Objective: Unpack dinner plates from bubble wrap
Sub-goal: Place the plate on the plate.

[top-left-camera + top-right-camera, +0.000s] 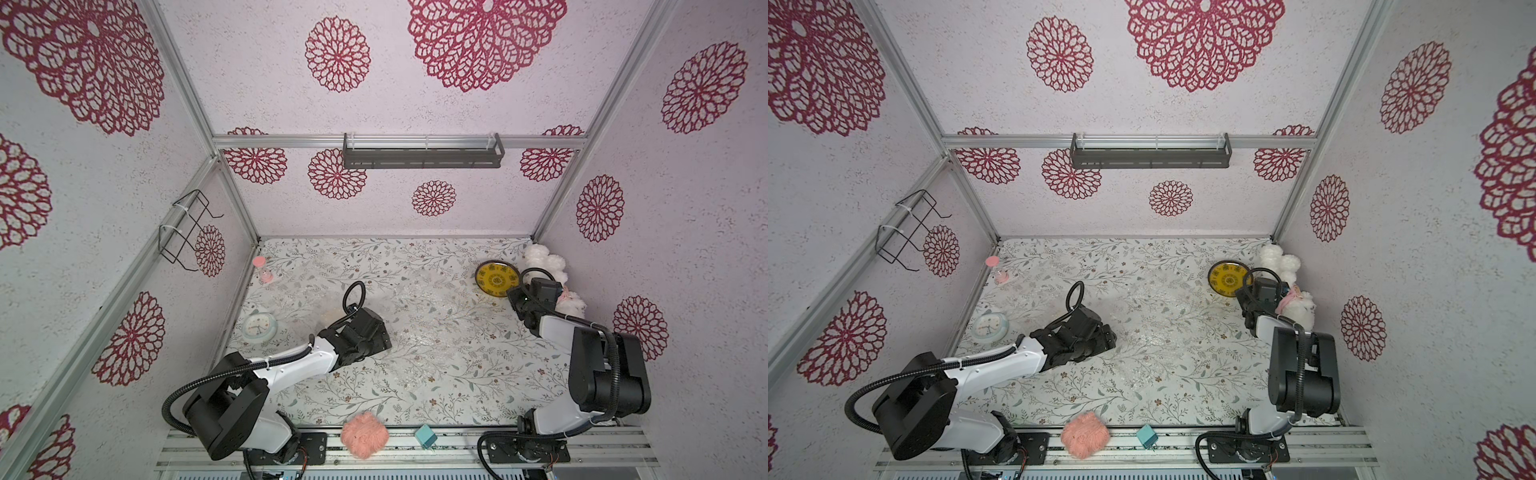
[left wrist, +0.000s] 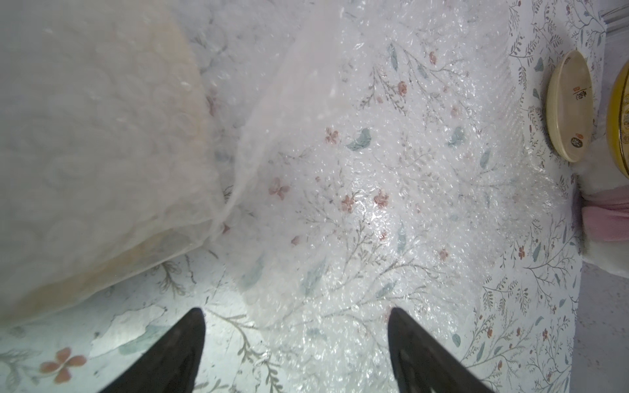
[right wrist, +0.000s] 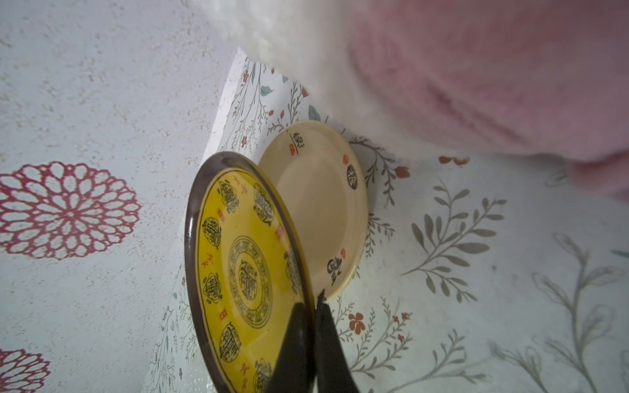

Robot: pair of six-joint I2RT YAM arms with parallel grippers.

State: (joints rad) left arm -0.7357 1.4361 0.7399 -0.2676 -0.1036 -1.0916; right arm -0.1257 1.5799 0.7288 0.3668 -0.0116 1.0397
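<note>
Your left hand [image 2: 296,311] hangs released above the bubble wrap [image 2: 374,204], the still-wrapped plate [image 2: 95,153] just beside it at about ten o'clock, making it the nearer arm, while your right hand [image 3: 309,301], at the surface's [image 1: 332,395] two o'clock corner, is clenched on the yellow plate [image 3: 238,258] rim.

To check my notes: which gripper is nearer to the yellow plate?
Right. The right gripper is shut on the rim of the yellow plate; the left gripper stands open over the bubble wrap, far from the plate.
</note>
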